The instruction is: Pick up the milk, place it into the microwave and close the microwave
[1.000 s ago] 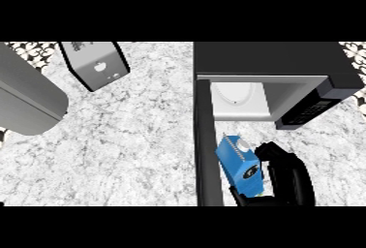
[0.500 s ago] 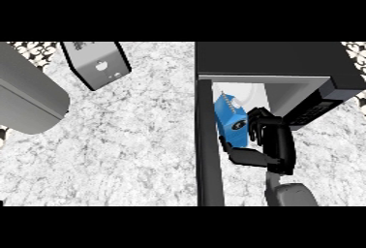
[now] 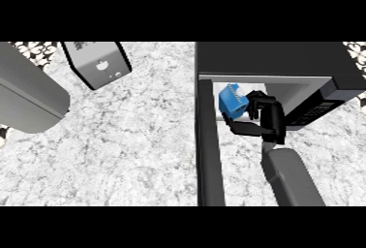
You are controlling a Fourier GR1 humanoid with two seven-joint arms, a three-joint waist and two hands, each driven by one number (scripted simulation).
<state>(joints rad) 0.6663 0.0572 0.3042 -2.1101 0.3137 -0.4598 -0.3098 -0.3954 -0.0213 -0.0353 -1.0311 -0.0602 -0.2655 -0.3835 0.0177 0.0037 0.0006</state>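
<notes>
The milk is a blue carton (image 3: 232, 100), held at the mouth of the open microwave (image 3: 271, 63), just over its pale inner floor. My right hand (image 3: 262, 116) is shut on the carton, fingers curled over its right side and the thumb below it. The microwave's door (image 3: 208, 160) stands open, seen edge-on as a dark strip running toward me along the carton's left. My grey right forearm (image 3: 289, 177) comes up from the lower edge. My left hand shows nowhere.
A large grey body (image 3: 28, 92) lies across the upper left of the marble counter (image 3: 121, 145). A dark-rimmed grey box (image 3: 97, 62) stands at the back, left of the microwave. The microwave's control panel (image 3: 318, 109) is right of my hand.
My right hand has carried the blue carton away from me, from the counter in front of the microwave up to its opening. The forearm has come into view.
</notes>
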